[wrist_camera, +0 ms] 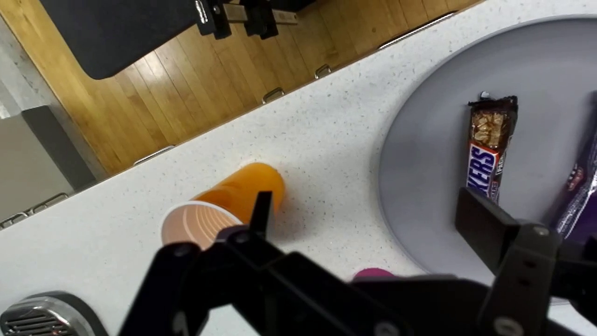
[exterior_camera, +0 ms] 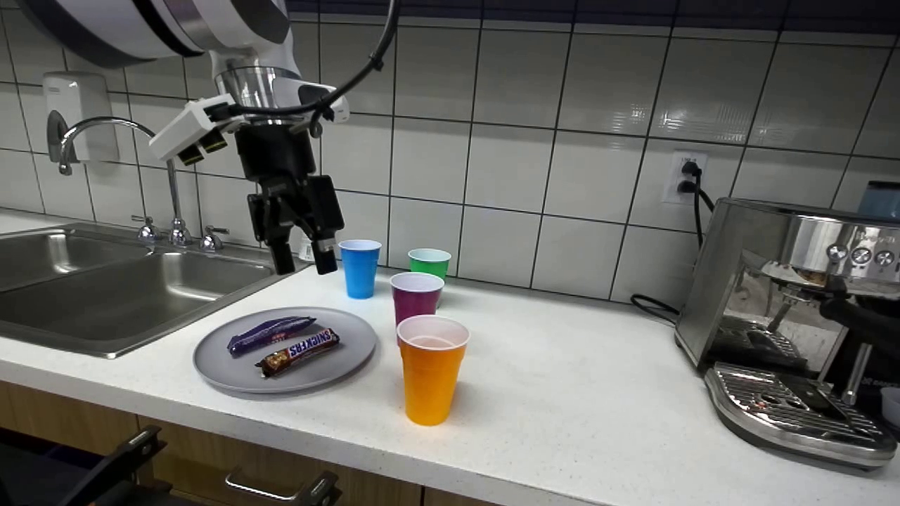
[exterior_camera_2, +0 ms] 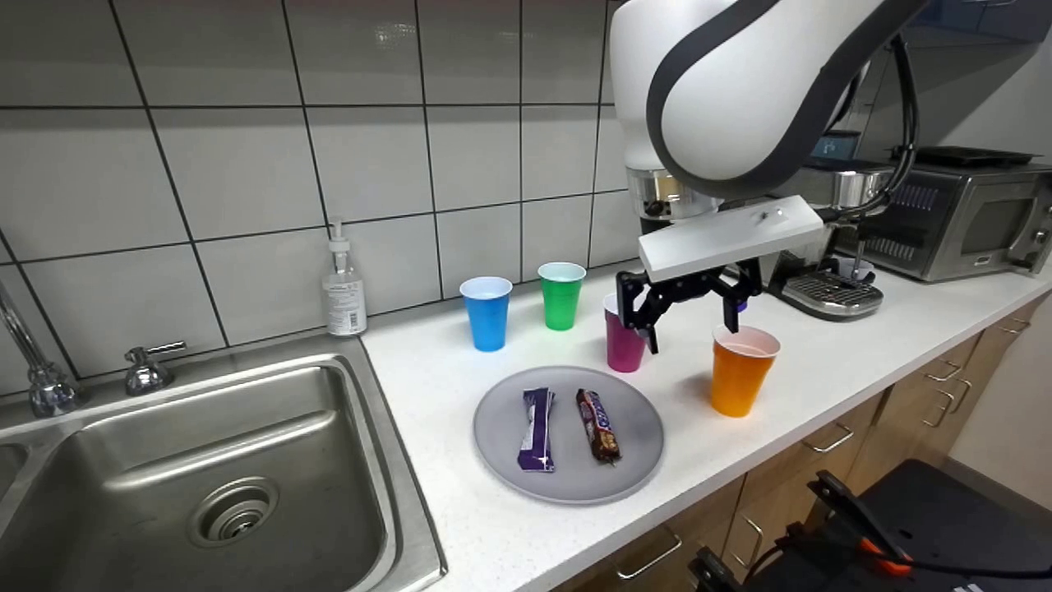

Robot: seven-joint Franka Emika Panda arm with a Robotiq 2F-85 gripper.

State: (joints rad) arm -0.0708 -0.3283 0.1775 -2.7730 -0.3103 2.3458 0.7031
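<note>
My gripper (exterior_camera: pixel 305 261) hangs in the air above the counter, open, with nothing between its fingers. In the wrist view the gripper (wrist_camera: pixel 366 203) spans the gap between an orange cup (wrist_camera: pixel 254 186) and a grey plate (wrist_camera: pixel 415 154); it appears to touch neither. Two wrapped bars lie on the plate: a Snickers bar (exterior_camera: pixel 299 351) and a purple-wrapped bar (exterior_camera_2: pixel 537 429). The orange cup (exterior_camera: pixel 432 379) stands upright near the front edge. Behind it are a magenta cup (exterior_camera_2: pixel 622 341), a green cup (exterior_camera_2: pixel 561 298) and a blue cup (exterior_camera_2: pixel 488 316), all upright. Only a sliver of magenta shows in the wrist view.
A steel sink (exterior_camera_2: pixel 246 460) with a faucet (exterior_camera: pixel 172 190) lies beside the plate, and a soap bottle (exterior_camera_2: pixel 343 288) stands by the tiled wall. Farther along the counter are an espresso machine (exterior_camera: pixel 794 323) and a microwave (exterior_camera_2: pixel 957 214). Wooden drawers run below the counter edge.
</note>
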